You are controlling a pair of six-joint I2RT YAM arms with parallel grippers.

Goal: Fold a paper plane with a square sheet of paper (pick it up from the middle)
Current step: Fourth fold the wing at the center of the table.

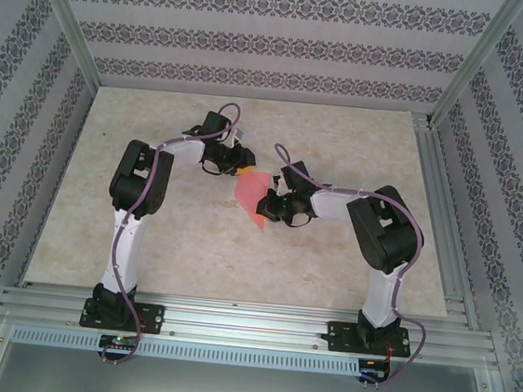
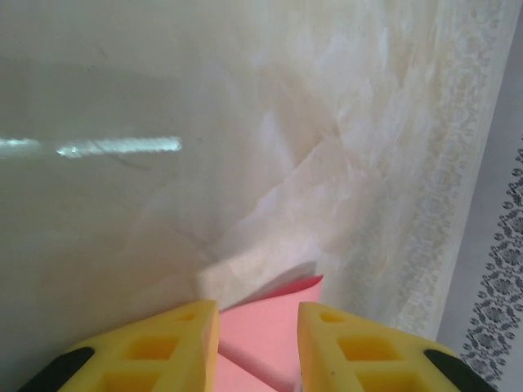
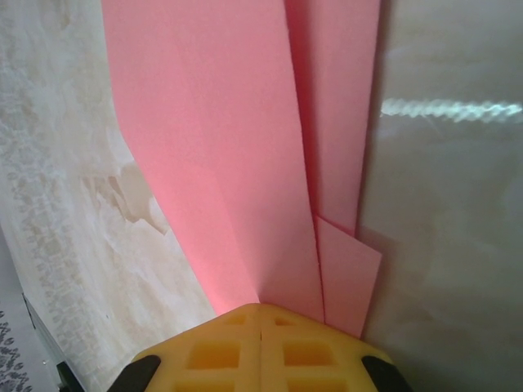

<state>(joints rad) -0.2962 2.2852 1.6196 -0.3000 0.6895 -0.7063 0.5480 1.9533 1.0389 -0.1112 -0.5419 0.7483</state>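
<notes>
Paper plane (image 1: pixel 250 195), part-folded, at table (image 1: pixel 329 269) centre: right gripper (image 3: pixel 260 314) clamped shut on 1 end, left gripper (image 2: pixel 257 318) jaws apart astride the other; risk: folds spring open or slip if grippers pull apart.

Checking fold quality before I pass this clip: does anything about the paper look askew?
Yes. In the right wrist view the pink paper, pinched in the shut right gripper, has layers that do not line up: a small flap juts out sideways.
</notes>
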